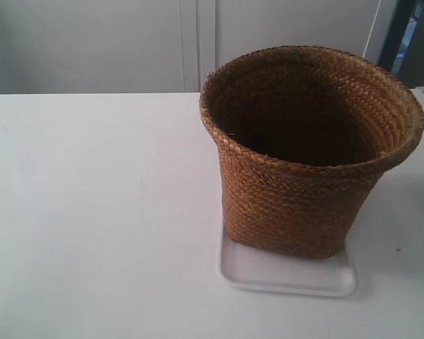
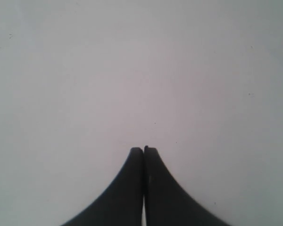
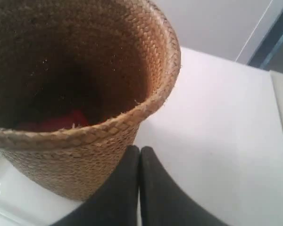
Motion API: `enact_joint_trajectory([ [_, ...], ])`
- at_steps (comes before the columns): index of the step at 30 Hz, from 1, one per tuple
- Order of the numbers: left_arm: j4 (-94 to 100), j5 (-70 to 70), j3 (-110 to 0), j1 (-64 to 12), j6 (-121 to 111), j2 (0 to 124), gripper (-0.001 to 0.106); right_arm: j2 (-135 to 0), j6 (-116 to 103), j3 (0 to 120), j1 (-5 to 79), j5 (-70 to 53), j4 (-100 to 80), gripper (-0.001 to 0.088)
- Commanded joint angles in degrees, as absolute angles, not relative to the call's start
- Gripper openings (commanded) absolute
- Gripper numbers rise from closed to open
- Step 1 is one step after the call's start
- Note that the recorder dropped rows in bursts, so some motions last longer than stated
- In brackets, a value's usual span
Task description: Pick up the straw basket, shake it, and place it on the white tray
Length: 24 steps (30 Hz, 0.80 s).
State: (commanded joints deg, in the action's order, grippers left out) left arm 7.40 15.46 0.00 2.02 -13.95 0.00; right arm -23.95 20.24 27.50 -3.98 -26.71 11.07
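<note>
The brown woven straw basket [image 1: 307, 155] stands upright on the white tray [image 1: 290, 274] at the right of the exterior view, its base covering most of the tray. In the right wrist view the straw basket [image 3: 75, 75] fills most of the picture, with something red [image 3: 56, 122] low inside it, and a strip of the white tray [image 3: 9, 197] shows beneath. My right gripper [image 3: 140, 149] is shut with nothing in it, just beside the basket's wall. My left gripper [image 2: 143, 149] is shut and empty over bare white table. No arm shows in the exterior view.
The white table [image 1: 92, 212] stretches to the left of the basket. Its far edge meets pale cabinet doors [image 1: 92, 42]. A dark vertical frame [image 1: 403, 35] stands at the back right.
</note>
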Motion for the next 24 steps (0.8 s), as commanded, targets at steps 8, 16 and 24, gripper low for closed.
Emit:
enact_joint_trajectory([
  [8, 7.4, 15.5, 0.0, 2.0, -13.9, 0.0, 0.000, -11.4, 17.8, 15.8, -4.0, -18.9, 10.6, 0.0000],
  [16, 7.4, 15.5, 0.0, 2.0, -13.9, 0.0, 0.000, -6.4, -3.0, 8.4, -4.0, -11.4, -3.3, 0.0000],
  [24, 7.4, 15.5, 0.0, 2.0, -13.9, 0.0, 0.000, 0.0, -2.9, 1.6, -4.0, -12.6, -5.5, 0.0000],
])
